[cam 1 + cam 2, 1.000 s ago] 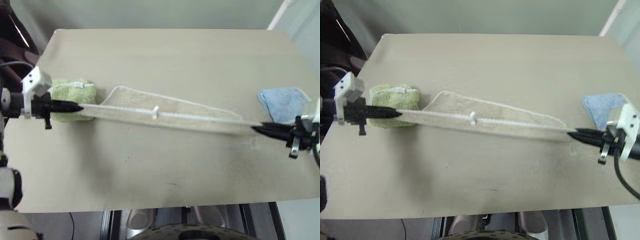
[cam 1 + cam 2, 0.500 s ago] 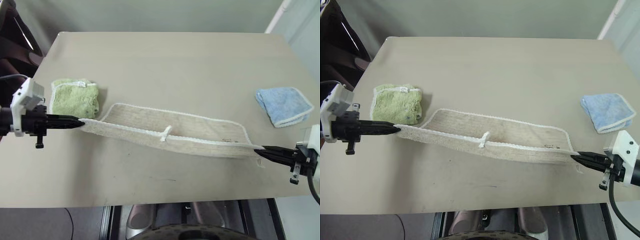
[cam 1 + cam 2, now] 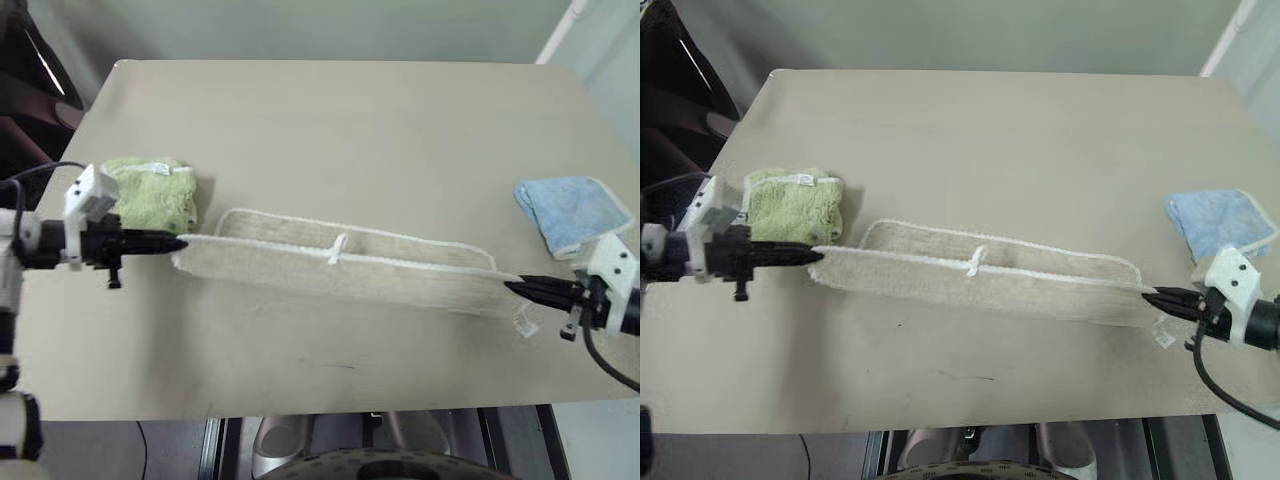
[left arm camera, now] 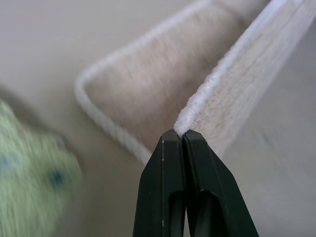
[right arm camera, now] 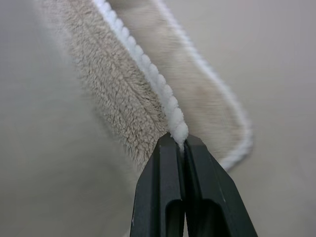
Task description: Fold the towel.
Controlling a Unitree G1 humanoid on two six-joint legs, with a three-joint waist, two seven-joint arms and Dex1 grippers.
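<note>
Soft, even light falls from above on the surface [image 3: 330, 130], which reads bright and matte with no glare. Shadows are faint: a thin grey one lies under the near edge of the towel [image 3: 350, 270], and a slight one beneath the left claw [image 3: 180, 241]. The far left corner beyond the surface is dark. Both head views are fairly sharp, with the surface's edges bowing slightly toward the corners. In the left wrist view the black fingers [image 4: 170, 197] are crisp, while the green towel [image 4: 29, 182] is heavily out of focus. The right wrist view shows the towel's pile sharply near the fingers [image 5: 163, 197], softening with distance.
</note>
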